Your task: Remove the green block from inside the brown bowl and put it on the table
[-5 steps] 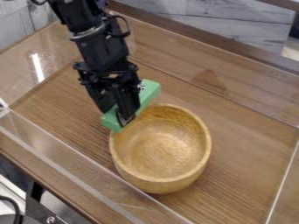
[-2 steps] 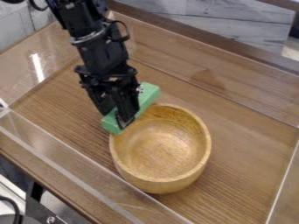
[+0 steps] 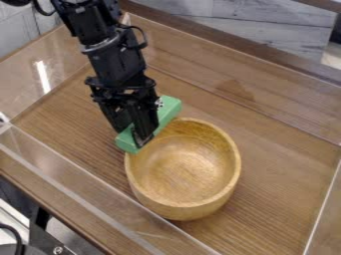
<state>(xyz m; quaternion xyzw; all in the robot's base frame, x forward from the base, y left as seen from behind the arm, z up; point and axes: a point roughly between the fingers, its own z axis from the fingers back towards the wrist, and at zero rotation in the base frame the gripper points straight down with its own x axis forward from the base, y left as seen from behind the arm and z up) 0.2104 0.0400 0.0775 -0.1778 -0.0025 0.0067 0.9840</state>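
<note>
Camera view, from above and to one side, shows the black gripper (image 3: 139,130) pointing steeply down, just outside the rim of the brown bowl (image 3: 185,167) on its far-left side. Its fingers are pressed together on the green block (image 3: 166,108), which sticks out from between them as a bright slab slanting up to the right, with a second green patch showing below the fingertips near the wood. So the block is out of the bowl, whose hollow is bare down to the grain. Its lower end looks to be at or just over the table (image 3: 253,105), though contact cannot be told from this angle. Pinching across the block's thin faces makes sense, since a flat piece offers little else to grip. Holding it beside the rim rather than above it keeps the release from dropping it back inside. As a judgement, the lift-out is done and what remains is letting go. The slant could make the block tip or slide against the bowl's outer wall.
</note>
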